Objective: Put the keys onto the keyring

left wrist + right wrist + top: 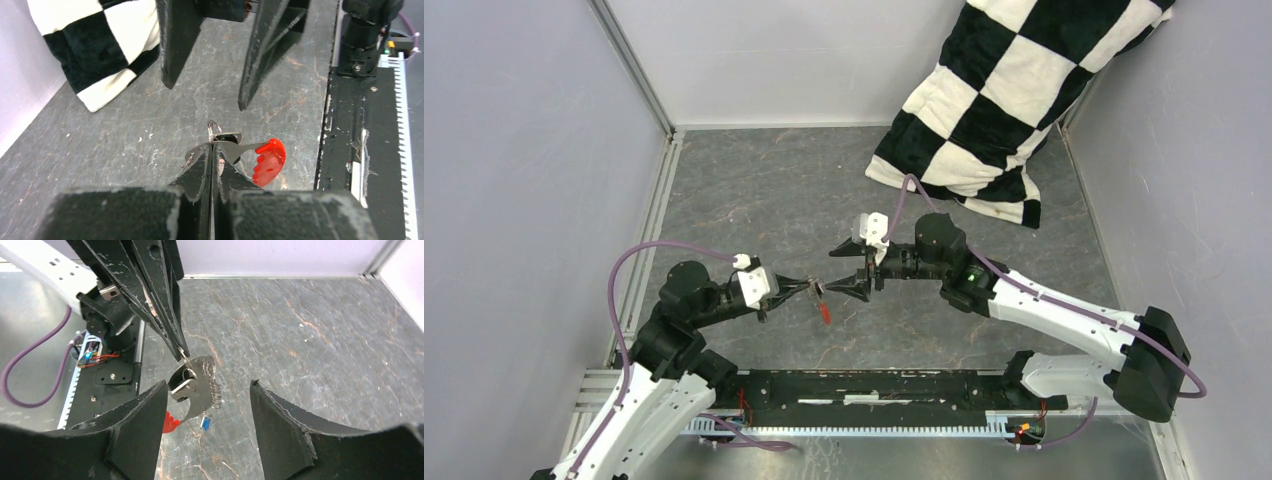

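Clamping the keyring in my left gripper, right gripper spread around the keys; threading looks done, next close the right gripper.

The left white-and-black robot arm rises from its base at the near left, folds at the elbow and reaches right with the wrist roughly level. The left black two-finger gripper points right toward the middle of the scene. Its fingers are pressed flat together, pinching the thin grey metal keyring at their very tips. The right white-and-black robot arm stretches from the near right toward the left, forearm low. The right black two-finger gripper faces the left one tip to tip. Its jaws stand wide apart and hold nothing, and its fingers stop just short of the left fingertips without touching them.
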Tool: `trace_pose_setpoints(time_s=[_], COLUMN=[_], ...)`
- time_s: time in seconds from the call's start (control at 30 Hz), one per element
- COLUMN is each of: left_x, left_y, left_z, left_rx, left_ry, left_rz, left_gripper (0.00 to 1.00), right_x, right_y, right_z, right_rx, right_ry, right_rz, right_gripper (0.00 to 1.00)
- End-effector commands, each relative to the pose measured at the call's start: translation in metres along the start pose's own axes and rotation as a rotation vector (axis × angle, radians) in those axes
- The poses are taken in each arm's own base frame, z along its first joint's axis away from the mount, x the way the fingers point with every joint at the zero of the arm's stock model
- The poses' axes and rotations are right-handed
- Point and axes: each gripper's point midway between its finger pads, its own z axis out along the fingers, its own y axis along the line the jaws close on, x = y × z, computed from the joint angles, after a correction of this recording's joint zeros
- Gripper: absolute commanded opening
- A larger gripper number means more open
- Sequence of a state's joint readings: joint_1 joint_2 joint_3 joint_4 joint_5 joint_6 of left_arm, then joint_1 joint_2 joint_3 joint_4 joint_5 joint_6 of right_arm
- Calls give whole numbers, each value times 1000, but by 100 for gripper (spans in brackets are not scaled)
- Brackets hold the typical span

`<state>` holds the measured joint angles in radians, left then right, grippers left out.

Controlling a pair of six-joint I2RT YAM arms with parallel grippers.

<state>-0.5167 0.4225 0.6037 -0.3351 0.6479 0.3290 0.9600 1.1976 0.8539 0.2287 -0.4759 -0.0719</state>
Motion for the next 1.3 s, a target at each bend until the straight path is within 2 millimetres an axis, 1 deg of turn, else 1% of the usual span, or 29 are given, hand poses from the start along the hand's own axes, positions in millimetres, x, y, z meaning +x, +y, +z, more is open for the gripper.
trace_pose_setpoints(time_s=[0.0, 0.1, 0.13, 0.23, 0.3, 0.43, 0.53, 0.83, 1.27], left_x=[-39, -43, -45, -47, -49, -50, -51, -49, -49], left_y=[-13, -23, -25, -27, -28, -28, -28, -27, -26], left_z=[-4, -6, -6, -7, -7, -7, -7, -7, -7], left_rx=[99, 151, 163, 178, 186, 188, 189, 186, 179], left_ry=[-114, -134, -140, -145, -150, -151, -149, -146, -146], left_rz=[106, 113, 115, 118, 120, 121, 119, 119, 122], left_gripper=[2, 2, 2, 2, 2, 2, 2, 2, 2], right_x=[-45, -49, -48, -41, -39, -39, -40, -43, -33], right_y=[17, 23, 27, 32, 37, 41, 42, 44, 45], right_z=[-12, -12, -12, -8, -7, -5, -5, -1, 2], right_rx=[-196, -266, -300, -362, -398, -428, -440, -454, -456], right_ry=[-99, -112, -108, -84, -84, -98, -105, -131, -108], right_rz=[-124, -126, -120, -95, -80, -62, -56, -13, 4], right_gripper=[66, 63, 62, 59, 55, 47, 44, 40, 38])
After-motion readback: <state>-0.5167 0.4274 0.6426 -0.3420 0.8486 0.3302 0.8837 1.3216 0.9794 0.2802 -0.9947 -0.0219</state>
